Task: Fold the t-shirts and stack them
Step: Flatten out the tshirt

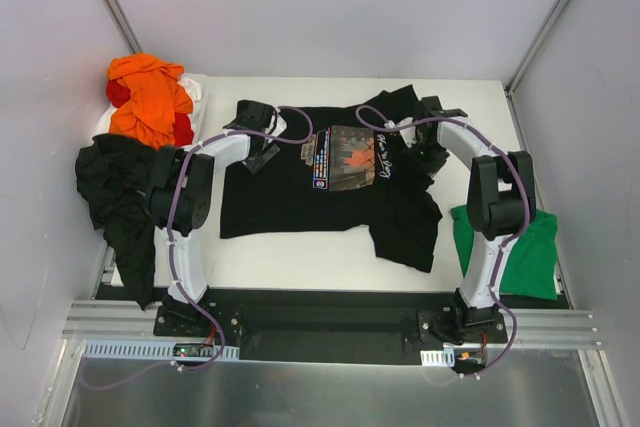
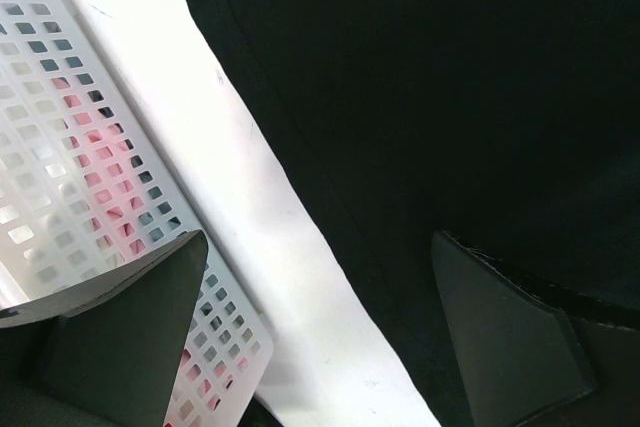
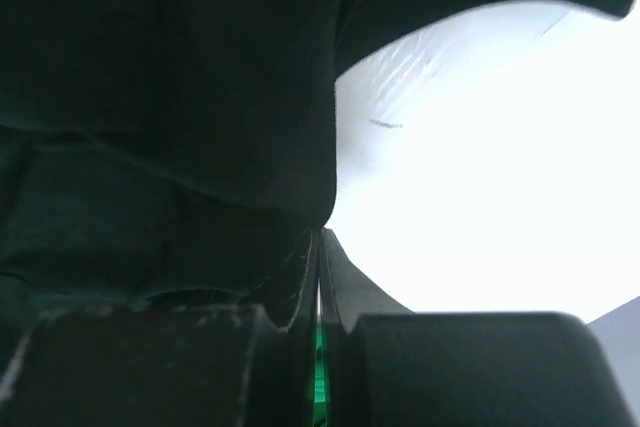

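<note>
at the centre of the desk [image 1: 300, 259] the black printed t-shirt [image 1: 330, 202] lies flat, not yet folded. my left hand [image 1: 264, 154] hovers open at its hem end, on the left. my right hand [image 1: 428, 151] is closed at the collar end, on the right, and i cannot tell if it pinches cloth. next i'd grip both ends and fold. the green t-shirt [image 1: 520, 252] at lower right and the basket [image 1: 196, 87] at upper left crowd the edges.

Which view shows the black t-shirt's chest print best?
Top external: only there is the chest print visible, on the black t-shirt spread on the table. The left wrist shows just its plain black cloth beside a white basket; the right wrist, only dark folds.
</note>
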### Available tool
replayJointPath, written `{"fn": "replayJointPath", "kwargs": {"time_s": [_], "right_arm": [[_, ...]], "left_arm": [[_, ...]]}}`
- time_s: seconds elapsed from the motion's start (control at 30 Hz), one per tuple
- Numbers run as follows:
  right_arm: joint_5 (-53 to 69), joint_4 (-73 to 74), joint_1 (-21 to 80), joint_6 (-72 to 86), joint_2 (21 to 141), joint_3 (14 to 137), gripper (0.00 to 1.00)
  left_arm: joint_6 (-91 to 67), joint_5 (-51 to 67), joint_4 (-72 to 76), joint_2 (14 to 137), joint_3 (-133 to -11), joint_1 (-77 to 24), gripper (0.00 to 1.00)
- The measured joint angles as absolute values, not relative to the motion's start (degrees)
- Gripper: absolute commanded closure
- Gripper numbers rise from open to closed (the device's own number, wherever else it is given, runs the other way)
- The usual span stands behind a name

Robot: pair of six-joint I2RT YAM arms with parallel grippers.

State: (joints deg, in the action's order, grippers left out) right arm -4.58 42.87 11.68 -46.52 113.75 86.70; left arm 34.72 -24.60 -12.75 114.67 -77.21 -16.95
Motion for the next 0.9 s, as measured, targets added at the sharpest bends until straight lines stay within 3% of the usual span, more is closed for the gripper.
{"fn": "replayJointPath", "kwargs": {"time_s": [0.6,0.7,0.73,0.77,0.9], "right_arm": [[-6.2,41.8,8.7,-48.1,111.4,80.7,1.00],[-6.3,41.7,8.1,-48.1,110.7,80.7,0.81],[-6.3,41.7,7.9,-48.1,110.4,80.7,0.65],[-6.5,41.8,7.9,-48.1,110.1,80.7,0.57],[-6.6,42.0,7.7,-47.8,108.8,80.9,0.46]], "left_arm": [[34.7,-24.6,-12.8,114.6,-77.2,-17.0,0.04],[34.7,-24.6,-12.8,114.6,-77.1,-17.0,0.05],[34.7,-24.6,-12.8,114.6,-77.1,-17.0,0.04],[34.6,-24.6,-12.8,114.6,-77.1,-17.0,0.05],[34.0,-24.5,-13.0,114.2,-76.8,-17.0,0.04]]}}
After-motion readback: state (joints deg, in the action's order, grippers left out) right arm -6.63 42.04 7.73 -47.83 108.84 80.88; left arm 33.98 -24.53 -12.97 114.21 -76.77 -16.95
